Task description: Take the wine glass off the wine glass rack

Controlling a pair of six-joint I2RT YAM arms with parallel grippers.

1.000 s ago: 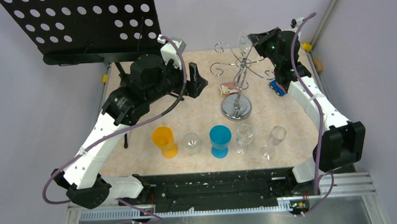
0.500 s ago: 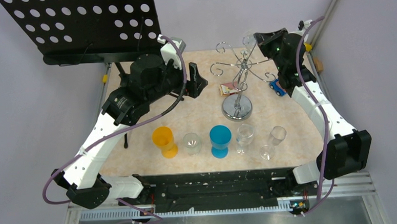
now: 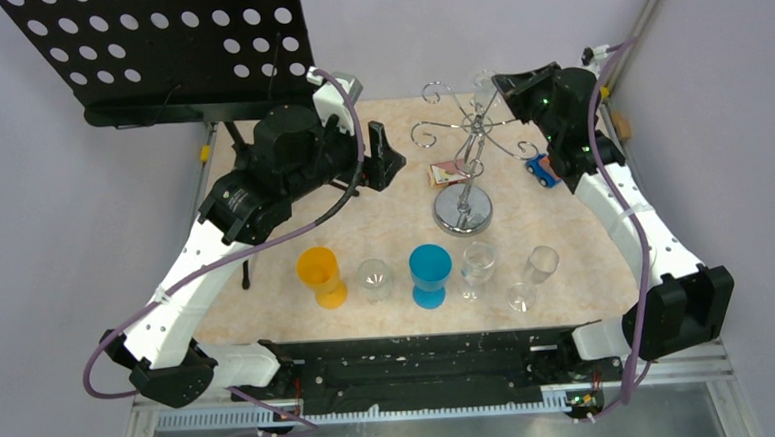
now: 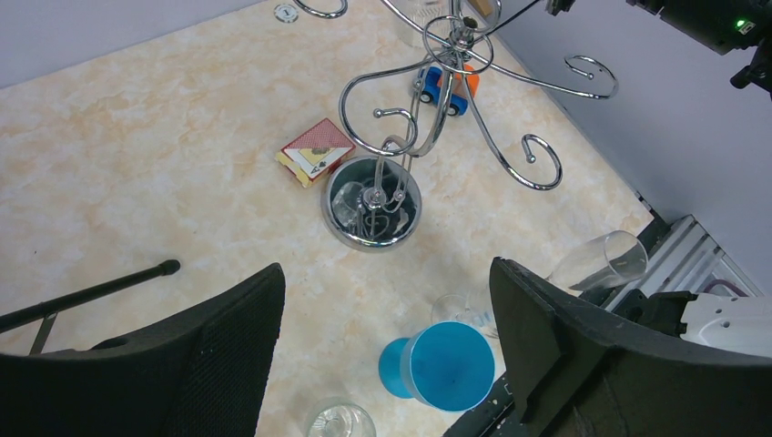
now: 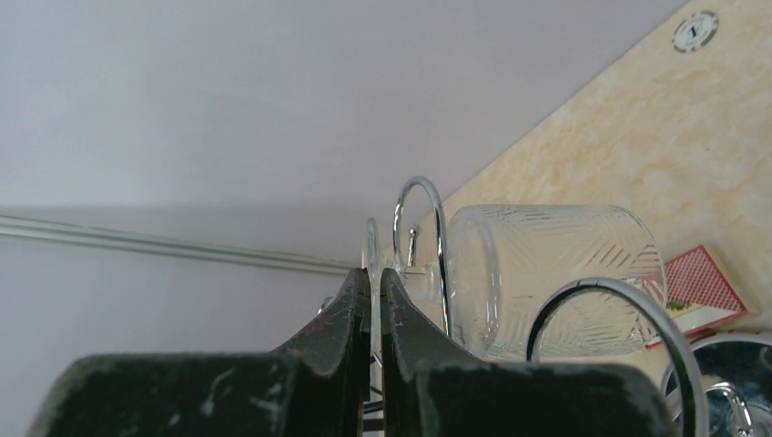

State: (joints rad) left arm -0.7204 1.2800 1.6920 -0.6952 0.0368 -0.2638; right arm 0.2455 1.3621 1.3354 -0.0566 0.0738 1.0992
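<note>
The right gripper [image 5: 373, 284] is up at the far side of the wine glass rack [image 3: 469, 146], its jaws pressed nearly together on the thin foot of the wine glass [image 5: 557, 273]. The wine glass is on the rack, hanging upside down. Its stem passes through a wire loop at the end of one arm, with the patterned bowl on one side of the loop and the pinched foot on the other. From above, the wine glass [image 3: 482, 80] shows faintly just beside the right gripper [image 3: 501, 80], over the far edge of the table [image 3: 384, 224]. The left gripper [image 3: 381, 157] hangs to the left of the rack, well apart from it, with its jaws wide and nothing between them. Its wrist camera looks down past both fingers [image 4: 232, 337] onto the rack's shiny round base [image 4: 371, 202]. A deck of cards [image 4: 314, 150] lies just beside the base and a toy car [image 4: 444, 84] lies beyond it. Along the near edge stand an orange cup [image 3: 319, 273], a blue cup [image 3: 430, 272] and several clear glasses [image 3: 477, 264]. A black music stand [image 3: 164, 50] rises at the far left.
</note>
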